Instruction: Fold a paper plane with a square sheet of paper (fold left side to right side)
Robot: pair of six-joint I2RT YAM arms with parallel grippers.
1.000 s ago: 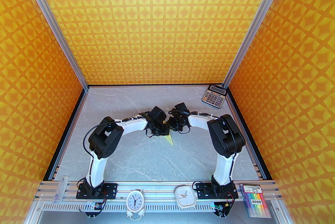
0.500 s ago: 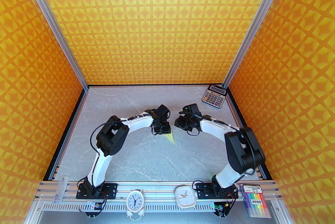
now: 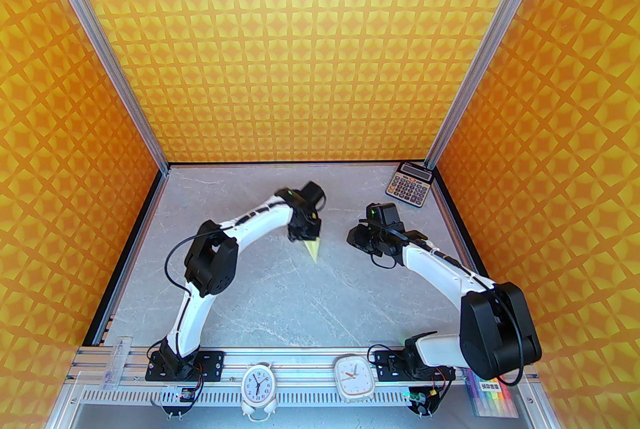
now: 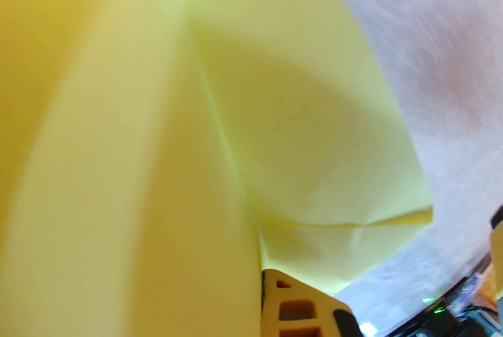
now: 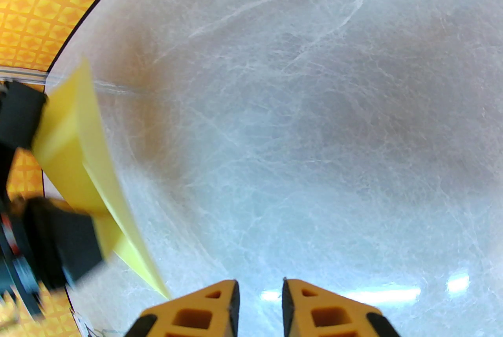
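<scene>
The square sheet of paper is folded into a slim pale yellow paper plane (image 3: 313, 249). It hangs point-down from my left gripper (image 3: 306, 236), which is shut on its upper end above the middle of the table. In the left wrist view the creased yellow paper plane (image 4: 275, 111) fills most of the frame, with one of my orange fingers (image 4: 298, 308) pressed against its lower edge. My right gripper (image 3: 353, 237) hovers to the right of the plane, apart from it. In the right wrist view the right gripper (image 5: 260, 294) shows a narrow gap with nothing in it, and the paper plane (image 5: 74, 139) is at the left.
A grey calculator (image 3: 409, 184) lies in the far right corner. Two small clocks (image 3: 257, 387) (image 3: 352, 374) stand on the front rail, with a pack of coloured markers (image 3: 492, 399) at its right end. Orange patterned walls enclose three sides.
The left gripper shut on the plane and carried it up and slightly back-left. The right arm let go and pulled away to the right, its elbow swinging down toward the front.
</scene>
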